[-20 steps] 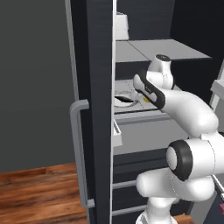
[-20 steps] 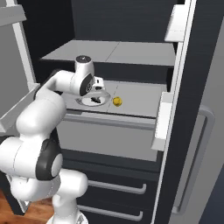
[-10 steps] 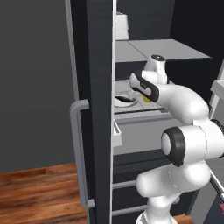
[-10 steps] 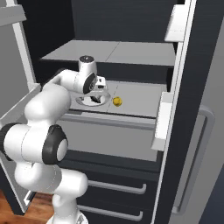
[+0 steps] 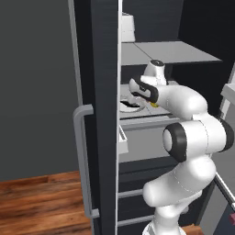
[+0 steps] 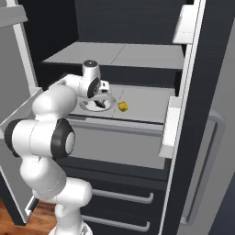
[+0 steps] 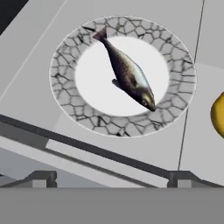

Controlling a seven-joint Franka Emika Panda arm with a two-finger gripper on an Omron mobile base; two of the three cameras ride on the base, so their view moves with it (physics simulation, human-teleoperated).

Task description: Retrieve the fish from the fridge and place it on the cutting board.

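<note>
The fish [image 7: 129, 76], small, slender and dark grey, lies slantwise on a round white plate [image 7: 65, 105] with a cracked grey rim. The plate rests on a light grey middle shelf of the open black fridge [image 5: 103, 92]. My gripper [image 7: 111, 179] hovers open above the plate's near edge, its fingertips [image 7: 41, 178] set wide apart with nothing between them. From the base, my hand [image 6: 94, 85] reaches into the fridge over the plate [image 6: 108, 102], and most of the fish is in view below it. The cutting board is out of view.
A small yellow fruit [image 6: 123, 106] sits on the same shelf just right of the plate. The shelf's raised front lip [image 7: 87, 153] runs below the plate. The fridge door with its grey bar handle [image 5: 82, 160] stands to the left, with another shelf [image 6: 119, 55] close overhead.
My hand has shifted a little deeper over the plate and the elbow has risen. The gripper has stayed open. The fish and plate have not moved.
</note>
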